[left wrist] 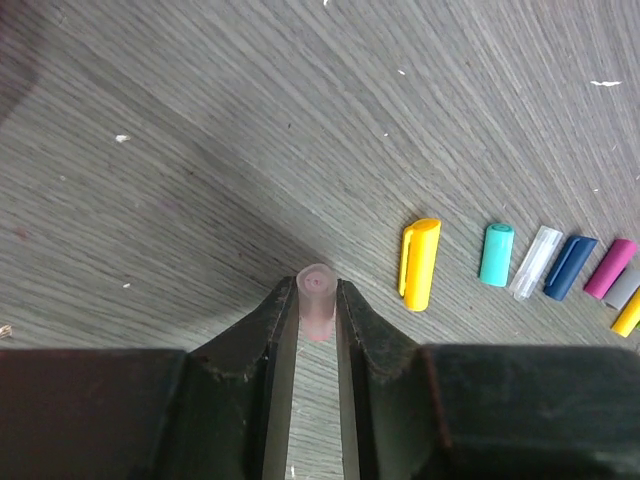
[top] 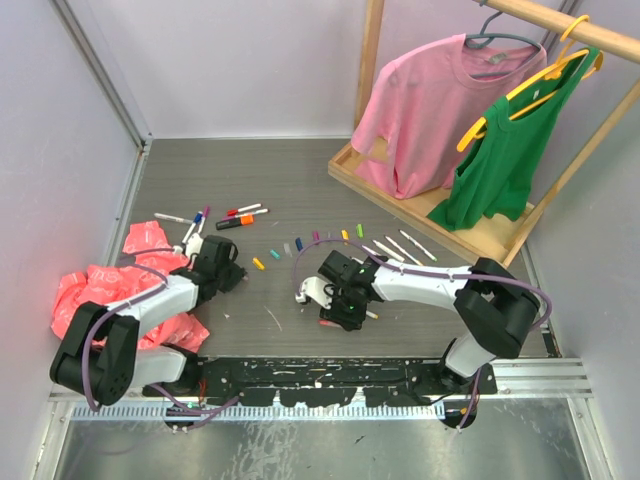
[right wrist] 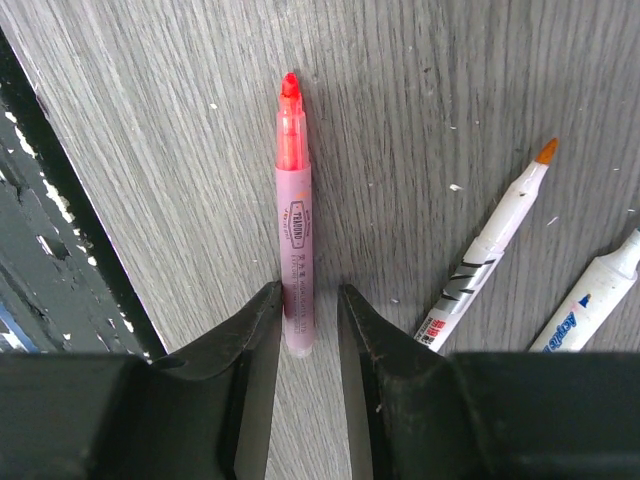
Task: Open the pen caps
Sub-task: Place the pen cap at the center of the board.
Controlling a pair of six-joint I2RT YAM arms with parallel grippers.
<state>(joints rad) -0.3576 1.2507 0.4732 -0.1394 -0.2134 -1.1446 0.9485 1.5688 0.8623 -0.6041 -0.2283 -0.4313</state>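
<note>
Pink pen was uncapped, cap and barrel each sat in one of my tools; the step in hand looked like set-down.

My left gripper (left wrist: 317, 300) had the pale pink translucent plastic cap (left wrist: 317, 290) between its tips, open end toward the wrist camera, just left of the loose yellow plastic cap (left wrist: 419, 264) heading the row of caps. No gap showed on either side, so I couldn't tell if it was clamped or slack. My right gripper (right wrist: 310, 305) stood apart around the slim pink translucent marker pen (right wrist: 293, 200), which had its red tip bare, its barrel flat on the grey wood-grain table (right wrist: 150, 150) and a gap on one side. Judgement: widen both fully and lift straight up so no finger drags the cap or rolls the pen. Leave the cap in line with the row.
</note>
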